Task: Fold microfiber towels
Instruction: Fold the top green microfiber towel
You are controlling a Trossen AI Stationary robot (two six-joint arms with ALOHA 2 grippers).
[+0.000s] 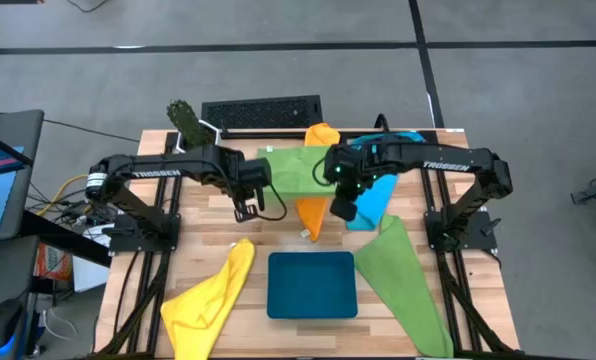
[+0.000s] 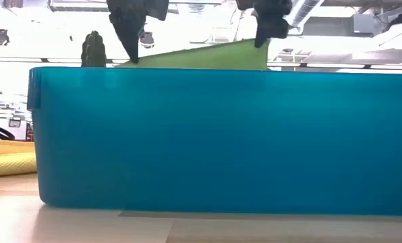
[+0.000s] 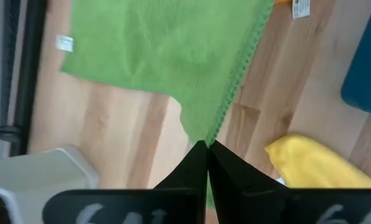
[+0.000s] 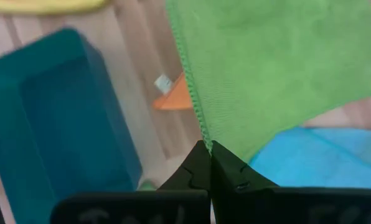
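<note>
Left gripper (image 3: 206, 149): clamped tight on one corner of the green towel (image 3: 167, 50).
Right gripper (image 4: 205, 149): pinching the other corner.
Green towel: stretched between both, lifted above the table (image 1: 278, 235).

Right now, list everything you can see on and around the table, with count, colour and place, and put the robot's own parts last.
Soft green microfiber towel: one, green, far middle, lifted by both hands.
Second green towel: one, green, near right.
Orange towel: one, orange, centre, under the lifted towel.
Sky-blue towel: one, blue, right of centre.
Yellow towel: one, yellow, near left.
Rigid teal rectangular tray: one, dark teal, near centre.
Keyboard: one, black, beyond the far edge.
Left hand: shut on a towel corner.
Right hand: shut on another corner.
</note>
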